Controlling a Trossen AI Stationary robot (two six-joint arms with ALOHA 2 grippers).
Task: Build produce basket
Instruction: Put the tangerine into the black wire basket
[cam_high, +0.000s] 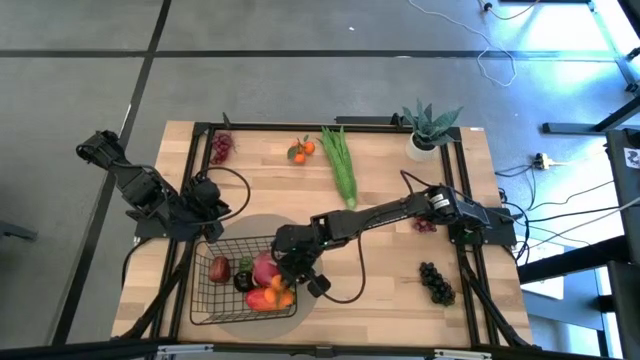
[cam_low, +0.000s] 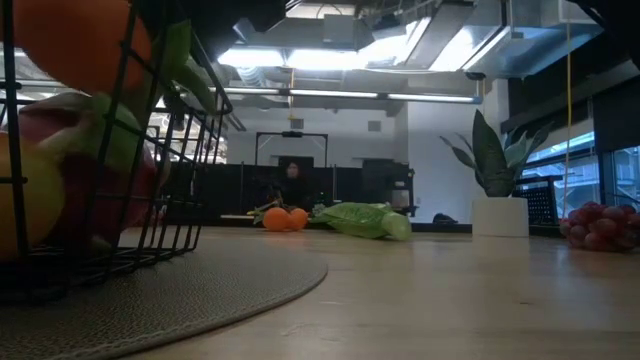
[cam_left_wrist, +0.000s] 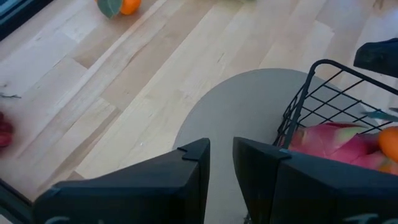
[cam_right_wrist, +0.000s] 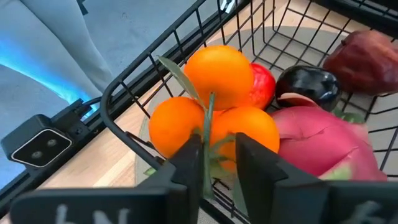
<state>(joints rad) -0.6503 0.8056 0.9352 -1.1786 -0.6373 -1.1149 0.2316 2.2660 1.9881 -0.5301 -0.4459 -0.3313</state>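
Observation:
The black wire basket (cam_high: 208, 300) stands on a round grey mat (cam_high: 240, 228) at the table's near left. It holds a pink dragon fruit (cam_right_wrist: 323, 143), a red-orange mango (cam_high: 260, 299), a dark fruit (cam_right_wrist: 308, 84) and a reddish fruit (cam_right_wrist: 364, 53). My right gripper (cam_high: 290, 288) reaches into the basket's right side, opening around a bunch of three tangerines (cam_right_wrist: 217, 74). My left gripper (cam_left_wrist: 221, 158) hovers slightly open over the mat just beyond the basket's far-left corner, touching nothing. My right gripper has the tangerine bunch's green stem and leaf (cam_right_wrist: 208, 121) between its two parted fingers, coming from above and from the table's right. The tangerines sit over the other produce by the basket's rim (cam_right_wrist: 124, 87). Whether they rest on it, I cannot tell.
On the far side lie two tangerines (cam_high: 302, 150), a long green bunch (cam_high: 341, 165) and red grapes (cam_high: 220, 148). Dark grapes (cam_high: 437, 282) and small dark fruits (cam_high: 425, 225) lie at the right. A potted spiky plant (cam_high: 430, 130) stands at the far right corner.

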